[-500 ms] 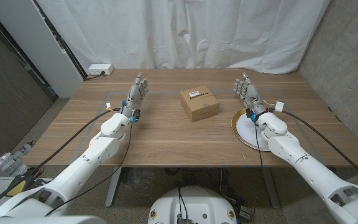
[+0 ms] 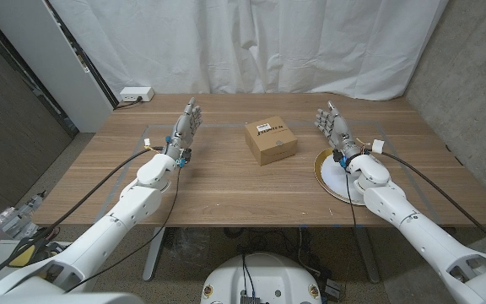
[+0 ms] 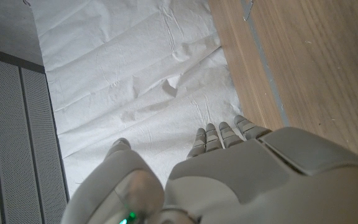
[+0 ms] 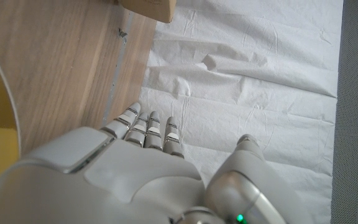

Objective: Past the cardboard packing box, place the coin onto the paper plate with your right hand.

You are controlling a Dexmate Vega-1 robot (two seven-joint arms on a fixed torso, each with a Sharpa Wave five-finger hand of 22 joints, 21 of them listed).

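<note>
Coin is the thing we look for first, but we cannot find it in any view; it may be too small to see, or hidden, so we cannot tell where it lies. The paper plate (image 2: 332,179), white with a yellow rim, sits on the wooden table (image 2: 226,186) near its front edge, partly under our right wrist. The cardboard packing box (image 2: 271,141) stands at the middle of the table, well apart from the plate.

Our right hand (image 2: 331,123) stands over the table just beyond the plate, fingers straight and spread, grasping nothing. Our left hand (image 2: 188,122) stands in the same manner on the other side of the box, also released and empty.

We judge that the task is at its very start: nothing is picked up yet. The next move calls for locating the coin, probably past the box, then reaching there with the right hand for a fine pinch.
</note>
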